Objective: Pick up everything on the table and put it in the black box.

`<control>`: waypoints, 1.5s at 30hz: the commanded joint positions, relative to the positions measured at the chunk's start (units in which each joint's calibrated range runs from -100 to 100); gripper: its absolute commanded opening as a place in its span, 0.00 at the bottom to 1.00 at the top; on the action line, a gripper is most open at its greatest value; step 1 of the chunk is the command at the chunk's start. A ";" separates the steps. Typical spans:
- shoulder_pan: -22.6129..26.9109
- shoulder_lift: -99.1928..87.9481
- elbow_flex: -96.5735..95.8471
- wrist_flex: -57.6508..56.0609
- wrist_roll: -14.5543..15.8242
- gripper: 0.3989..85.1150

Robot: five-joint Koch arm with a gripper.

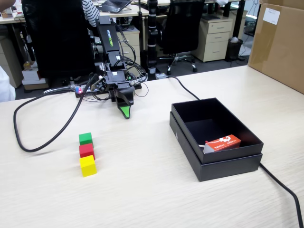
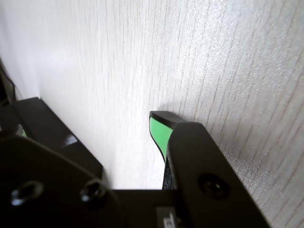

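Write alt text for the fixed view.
A small black robot arm's gripper points down at a pale wood-grain table, holding nothing. Left of it, green cube, red cube and yellow cube sit in a row; right, an open black box holds an orange-red packet.

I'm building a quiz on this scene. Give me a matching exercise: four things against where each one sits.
Things:
1. green cube
2. yellow cube
3. red cube
4. orange-red packet

Places in the fixed view:
a. inside the black box
b. middle of the row
c. row end farthest from the arm
d. row end nearest the arm

Pairs: 1-d, 2-c, 3-b, 4-a
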 commanded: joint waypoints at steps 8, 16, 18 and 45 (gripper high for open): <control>0.05 0.00 -1.76 -1.28 -0.73 0.56; -0.05 0.00 -1.49 -1.36 -0.83 0.57; -0.05 0.00 -0.40 -1.45 -0.88 0.58; -16.41 46.24 69.23 -55.19 -10.16 0.55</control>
